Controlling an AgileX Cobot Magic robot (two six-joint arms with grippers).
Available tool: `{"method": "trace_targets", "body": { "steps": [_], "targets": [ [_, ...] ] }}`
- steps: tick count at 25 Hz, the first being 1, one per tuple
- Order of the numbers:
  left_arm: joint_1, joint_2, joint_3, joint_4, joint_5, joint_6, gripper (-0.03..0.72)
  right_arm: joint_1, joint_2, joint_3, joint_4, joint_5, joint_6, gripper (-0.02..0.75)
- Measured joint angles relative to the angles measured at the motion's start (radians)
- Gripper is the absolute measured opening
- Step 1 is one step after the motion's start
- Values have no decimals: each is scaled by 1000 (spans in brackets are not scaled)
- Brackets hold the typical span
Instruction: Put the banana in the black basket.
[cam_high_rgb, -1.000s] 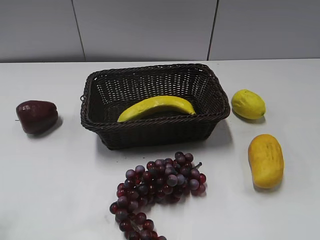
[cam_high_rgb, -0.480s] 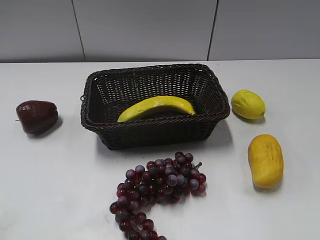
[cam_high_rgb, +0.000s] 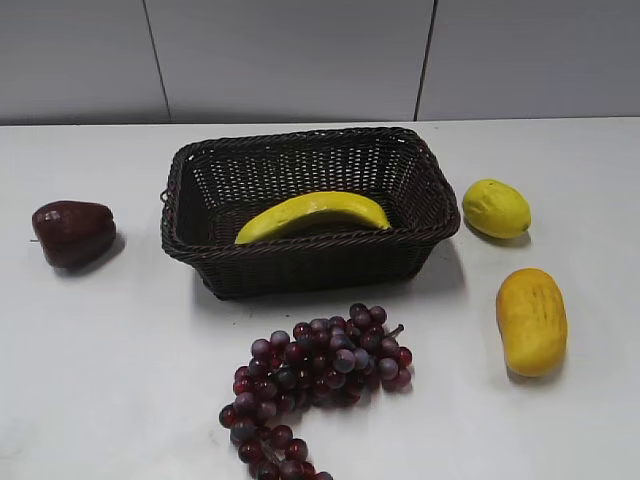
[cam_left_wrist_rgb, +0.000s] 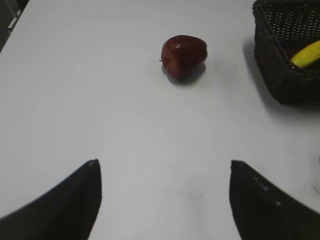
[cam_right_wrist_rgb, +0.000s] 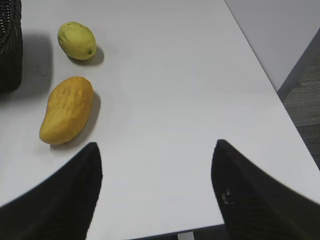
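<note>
Lying inside the black basket (cam_high_rgb: 310, 262), the banana (cam_high_rgb: 313, 214) rests along the near wall, one end toward 9 o'clock, the other toward 3 o'clock. Judgement: the placing step looks finished; nothing of the task seems left but to hold clear.

Around the basket, all apart from it: a dark red apple (cam_high_rgb: 73, 232) at 9 o'clock, a lemon-like fruit (cam_high_rgb: 496, 208) at 3 o'clock, an orange-yellow oval fruit (cam_high_rgb: 532, 320) at 4 o'clock, a grape bunch (cam_high_rgb: 318, 375) at 6 o'clock, near the basket's front.

No arm shows in the exterior view. Left gripper (cam_left_wrist_rgb: 165, 197): fingers spread wide over bare white table (cam_left_wrist_rgb: 90, 100), holding nothing. Right gripper (cam_right_wrist_rgb: 156, 192): fingers likewise spread, empty, near the table's right edge.

Next move, as judged: none on the banana; both arms need only keep off the basket.
</note>
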Motion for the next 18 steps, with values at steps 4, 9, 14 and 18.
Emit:
{"method": "trace_targets", "body": {
  "steps": [4, 9, 14, 18],
  "targets": [
    [0, 0, 4, -39, -1, 45, 593, 0, 0, 0, 0, 0, 0, 551],
    [0, 0, 8, -45, -4, 60, 593, 0, 0, 0, 0, 0, 0, 551],
    [0, 0, 8, -48, -4, 62, 591, 0, 0, 0, 0, 0, 0, 551],
    [0, 0, 8, -51, -4, 62, 571, 0, 0, 0, 0, 0, 0, 551]
  ]
}}
